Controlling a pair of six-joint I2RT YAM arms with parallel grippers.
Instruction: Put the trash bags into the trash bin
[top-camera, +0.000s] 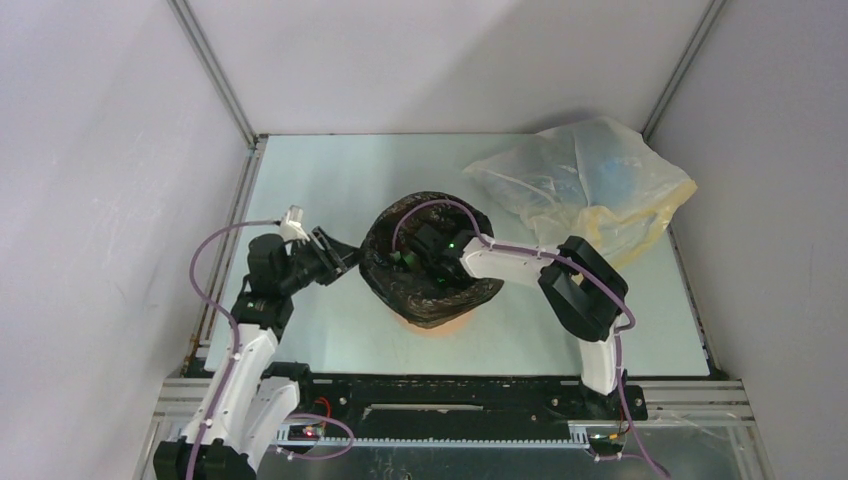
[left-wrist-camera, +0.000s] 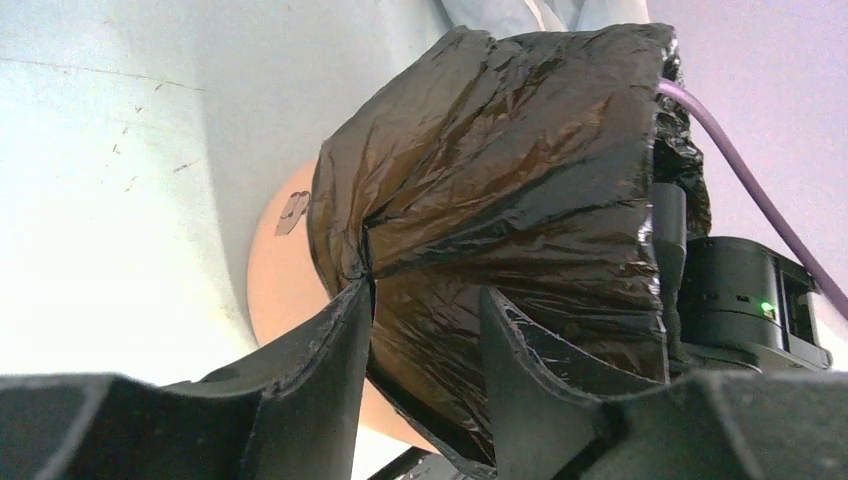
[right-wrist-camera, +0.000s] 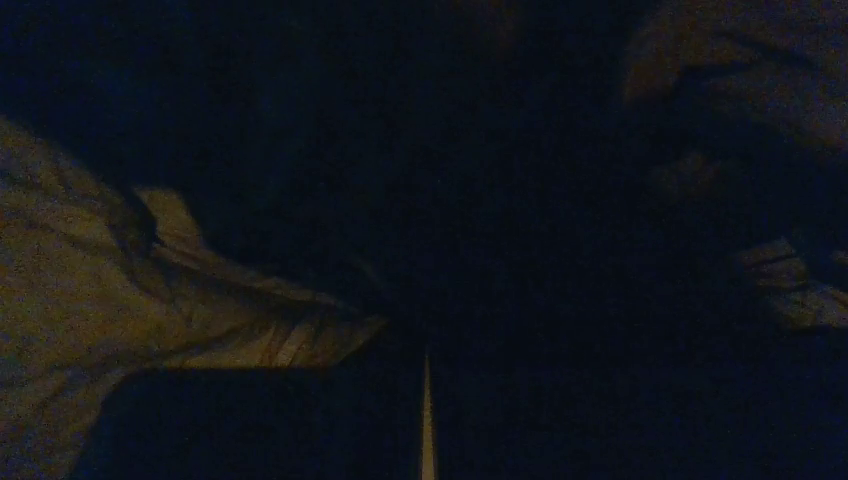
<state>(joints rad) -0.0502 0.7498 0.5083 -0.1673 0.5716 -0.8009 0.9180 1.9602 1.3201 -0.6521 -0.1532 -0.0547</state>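
Note:
The glossy black trash bag (top-camera: 430, 295) is draped over the orange trash bin (top-camera: 440, 325), covering its mouth and most of its walls. In the left wrist view the bag (left-wrist-camera: 500, 170) hangs down the bin's orange wall (left-wrist-camera: 275, 270). My left gripper (top-camera: 345, 262) is open at the bag's left side; its jaws (left-wrist-camera: 425, 300) stand apart, and one fingertip touches a gathered fold. My right gripper (top-camera: 415, 257) reaches down inside the bag-lined bin. Its view is nearly dark, with only a thin sliver of light between the closed fingers (right-wrist-camera: 427, 400) and bag folds (right-wrist-camera: 150, 300) to the left.
A larger translucent yellowish plastic bag (top-camera: 590, 185) lies at the back right of the table. Metal frame rails run along the table's left edge (top-camera: 235, 230) and near edge. The right arm's elbow (top-camera: 585, 285) is bent just right of the bin.

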